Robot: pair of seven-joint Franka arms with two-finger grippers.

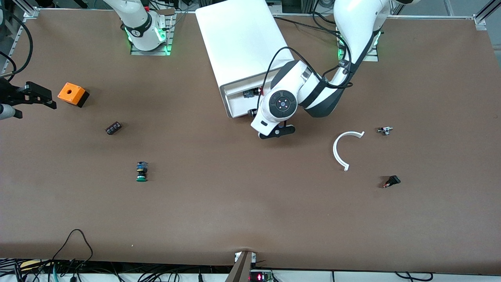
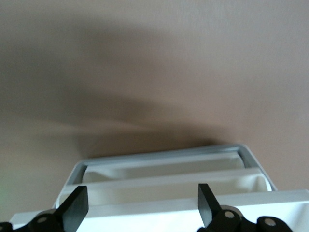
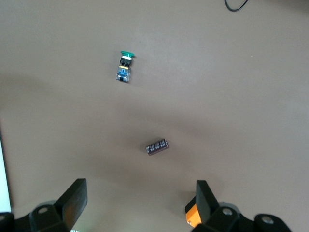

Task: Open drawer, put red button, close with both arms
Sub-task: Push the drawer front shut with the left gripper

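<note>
The white cabinet stands between the arm bases, and its top drawer is pulled out toward the front camera. In it lies the red button, partly hidden by the left arm's wrist. My left gripper hangs over the drawer's front edge. In the left wrist view this gripper is open, nothing between its fingers, with the drawer's white rims below. My right gripper waits at the right arm's end of the table, and in its own view it is open and holds nothing.
An orange box sits beside the right gripper. A black block and a green-capped button lie nearer the front camera. Toward the left arm's end lie a white curved piece, a small metal part and a small black part.
</note>
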